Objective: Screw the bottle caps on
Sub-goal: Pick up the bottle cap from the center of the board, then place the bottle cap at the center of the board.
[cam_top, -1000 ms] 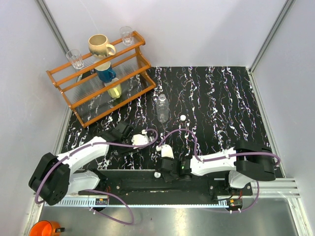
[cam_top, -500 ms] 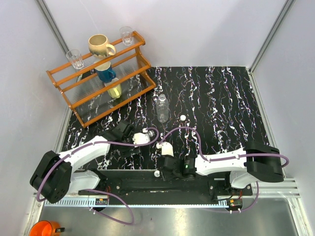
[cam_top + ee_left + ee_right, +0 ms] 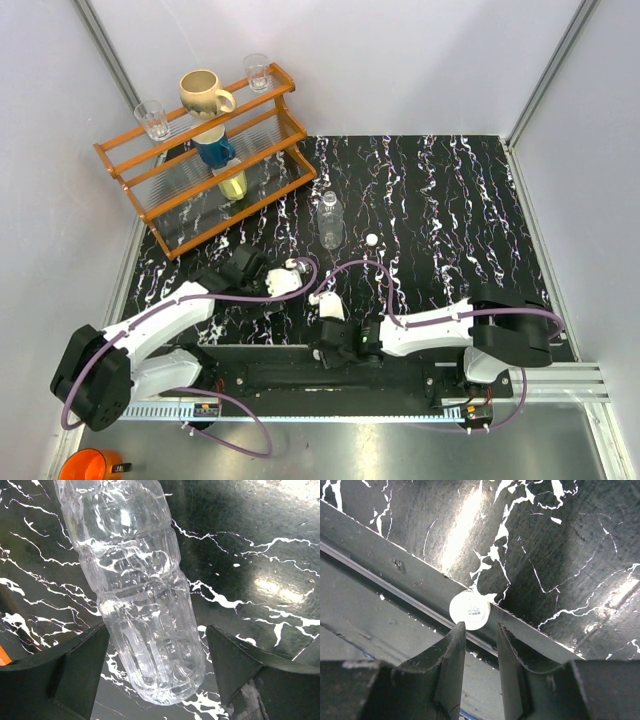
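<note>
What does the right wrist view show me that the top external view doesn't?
Only right wrist: a clear view of a bottle cap at the table's near edge, just beyond the right gripper, jaws slightly apart and empty. Only top external: an upright bottle, a second cap near it, the wooden rack. Both: the black marbled table and the right gripper.

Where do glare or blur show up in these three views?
Left wrist: the bottle is sharp but full of glints, with a glare patch on the table. Right wrist: a bright streak washes the table above the cap. Top external: evenly lit, sharp.
</note>
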